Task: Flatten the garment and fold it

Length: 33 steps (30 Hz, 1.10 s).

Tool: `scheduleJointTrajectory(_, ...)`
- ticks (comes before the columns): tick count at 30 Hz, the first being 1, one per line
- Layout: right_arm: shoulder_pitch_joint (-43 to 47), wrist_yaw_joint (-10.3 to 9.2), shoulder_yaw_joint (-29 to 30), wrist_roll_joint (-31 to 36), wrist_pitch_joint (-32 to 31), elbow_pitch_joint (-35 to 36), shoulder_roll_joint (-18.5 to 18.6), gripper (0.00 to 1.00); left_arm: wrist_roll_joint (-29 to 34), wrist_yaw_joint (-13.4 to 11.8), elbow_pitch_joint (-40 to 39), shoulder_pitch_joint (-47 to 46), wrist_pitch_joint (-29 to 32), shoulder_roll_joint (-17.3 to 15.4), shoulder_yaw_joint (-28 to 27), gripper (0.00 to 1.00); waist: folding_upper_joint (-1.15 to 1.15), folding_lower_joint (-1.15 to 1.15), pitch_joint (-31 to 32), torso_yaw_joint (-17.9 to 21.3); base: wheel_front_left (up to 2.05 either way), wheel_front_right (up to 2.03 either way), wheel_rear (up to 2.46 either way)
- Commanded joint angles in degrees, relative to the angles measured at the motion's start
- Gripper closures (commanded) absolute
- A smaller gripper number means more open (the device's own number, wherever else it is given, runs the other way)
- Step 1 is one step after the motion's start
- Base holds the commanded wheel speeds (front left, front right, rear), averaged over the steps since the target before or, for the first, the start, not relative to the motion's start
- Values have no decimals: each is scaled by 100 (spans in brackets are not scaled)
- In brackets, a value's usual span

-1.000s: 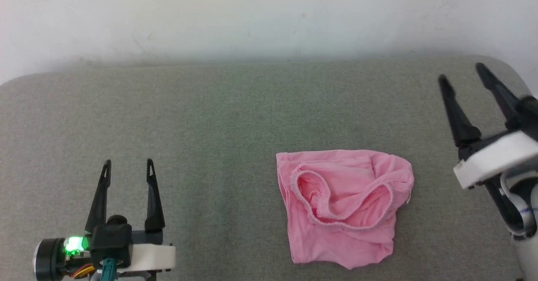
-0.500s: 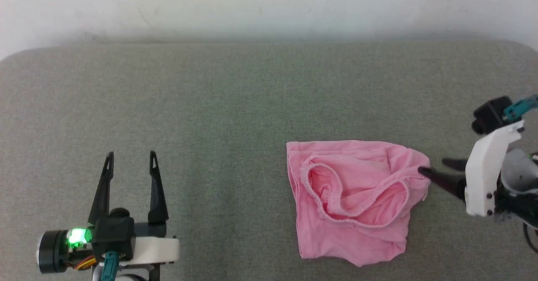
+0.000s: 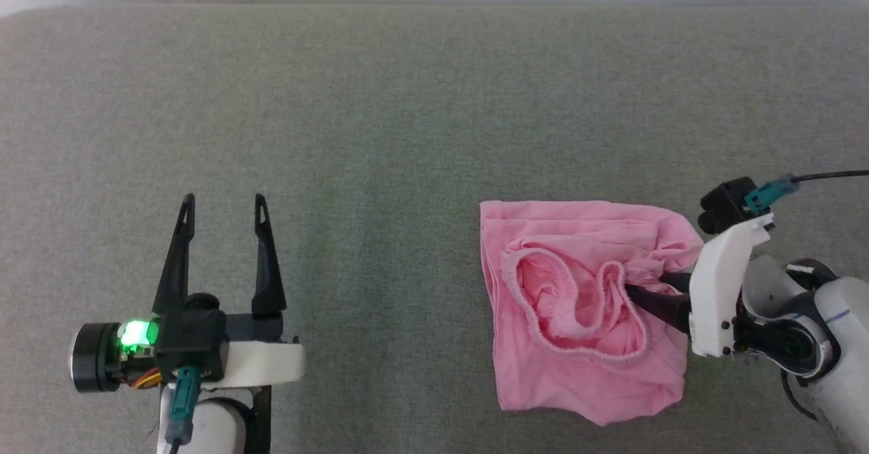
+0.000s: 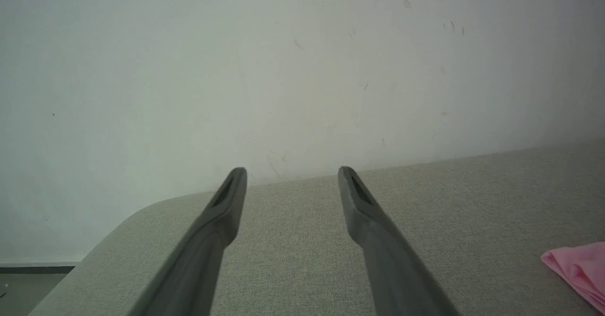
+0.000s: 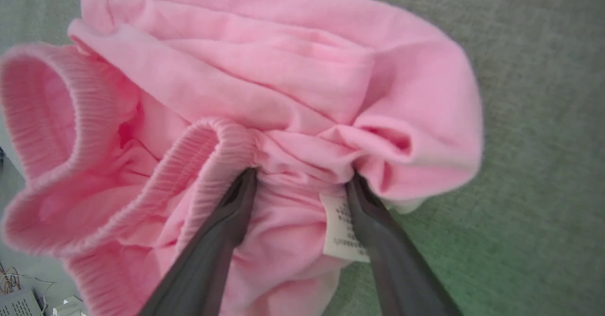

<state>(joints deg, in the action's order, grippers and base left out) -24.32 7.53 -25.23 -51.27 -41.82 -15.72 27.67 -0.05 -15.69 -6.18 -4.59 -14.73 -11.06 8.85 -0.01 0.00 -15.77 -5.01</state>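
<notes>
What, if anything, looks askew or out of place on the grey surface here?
Only the garment: it lies crumpled on the right, waistband looped and twisted, not flat. The right gripper is open with its fingers pushed into a bunched fold beside the white label. No damage visible.

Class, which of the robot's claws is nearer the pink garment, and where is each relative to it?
Right. The right claw is pushed into the folds of the garment at its right edge, touching it. The left claw is far off to its left, apart from it.
</notes>
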Motion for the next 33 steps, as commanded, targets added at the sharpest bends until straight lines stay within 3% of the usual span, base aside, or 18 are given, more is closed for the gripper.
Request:
scheduleJointTrajectory(1, 170, -4, -345, 54, -55, -187, -146, 0, -5, 12, 24, -95, -27, 18, 12, 0, 1, 0, -99, -97, 0, 0, 0)
scheduleJointTrajectory(3, 135, -4, -555, 78, 95, -237, -99, 0, -8, 6, 44, -117, -27, 26, 22, 0, 1, 0, -93, -116, 0, 0, 0)
scheduleJointTrajectory(4, 114, -4, -631, 63, 176, -265, -79, 58, -11, 0, 57, -113, -27, 26, 20, 0, 1, 0, -68, -116, 0, 0, 0)
scheduleJointTrajectory(5, 74, -4, -697, 74, 298, -268, -41, 100, -14, -9, 69, -96, -27, 24, 13, 0, 1, 0, -38, -107, 0, 0, 0)
scheduleJointTrajectory(13, -275, -4, -1179, -39, 943, 126, 374, 100, -51, -58, 125, 192, -27, -31, -101, 0, 1, 0, 325, 178, 0, 0, 0)
scheduleJointTrajectory(20, -723, -4, -1562, 109, 1144, 1074, 978, 100, -60, -75, 35, 336, -27, -59, -219, 0, 1, 0, 374, 870, 0, 0, 0)
scheduleJointTrajectory(26, -1101, -4, -1737, 668, 1145, 1355, 1806, 100, -1, -148, -120, 227, -27, -87, -288, 0, 1, 0, 24, 1528, 0, 0, 0)
scheduleJointTrajectory(33, -1660, -4, -1673, 1203, 1398, 942, 2218, 100, 36, -187, -382, -30, -27, -335, -496, 0, 1, 0, -683, 2033, 0, 0, 0)
